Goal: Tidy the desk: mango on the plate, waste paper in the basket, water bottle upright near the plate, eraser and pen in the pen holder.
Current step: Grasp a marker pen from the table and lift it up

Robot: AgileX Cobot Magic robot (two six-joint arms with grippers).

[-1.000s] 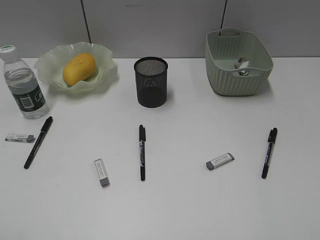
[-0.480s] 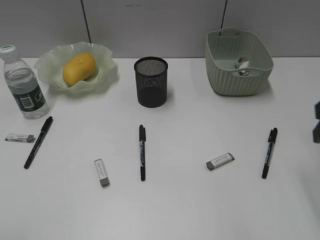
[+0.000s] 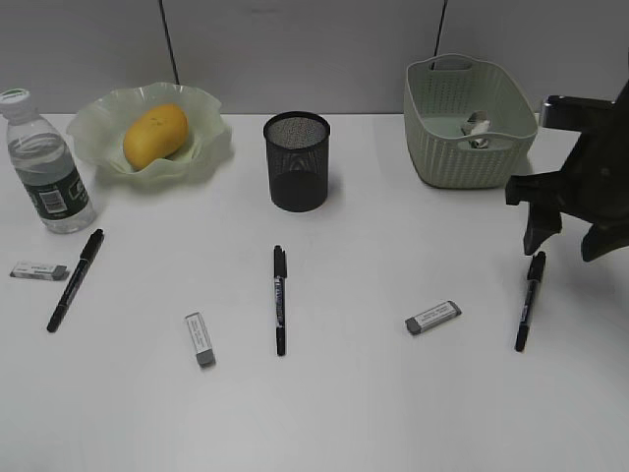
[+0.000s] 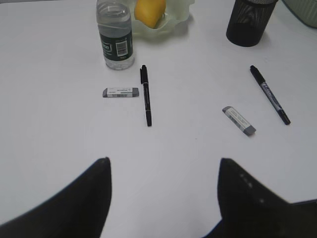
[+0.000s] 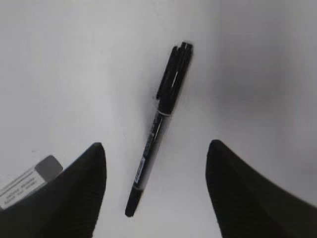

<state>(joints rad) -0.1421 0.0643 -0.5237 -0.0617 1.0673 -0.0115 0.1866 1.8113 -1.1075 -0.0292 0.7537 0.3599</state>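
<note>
The right gripper (image 5: 153, 191), at the right edge of the exterior frame, hangs with its jaws spread wide and empty, straddling a slim black marker pen with a clipped cap (image 5: 157, 129) that lies flat on the plain white surface (image 3: 373, 413). The pen looks light, rigid and smooth-barrelled, so it could roll or pivot if nudged at one end; a pinch across the middle of the barrel, below the cap, seems the steadiest hold. In the wrist frame's lower left corner sits a small grey-ended rectangular eraser in a white paper sleeve (image 5: 30, 179), blocky and probably slightly grippy.

The left gripper (image 4: 163, 198) also stands wide open with nothing between its jaws, low in its own frame, well apart from everything.

Toward the upper middle of the exterior frame stands the black wire-mesh cylindrical pen holder (image 3: 297, 160), stiff and open-topped. At the upper left, the smooth yellow-orange mango (image 3: 155, 135) rests in the translucent green wavy-rimmed plate (image 3: 206, 147), with the clear plastic water bottle (image 3: 44, 167) upright beside it. At the upper right, the sage-green woven-look plastic basket (image 3: 442, 147) holds crumpled waste paper (image 3: 477, 130).
</note>
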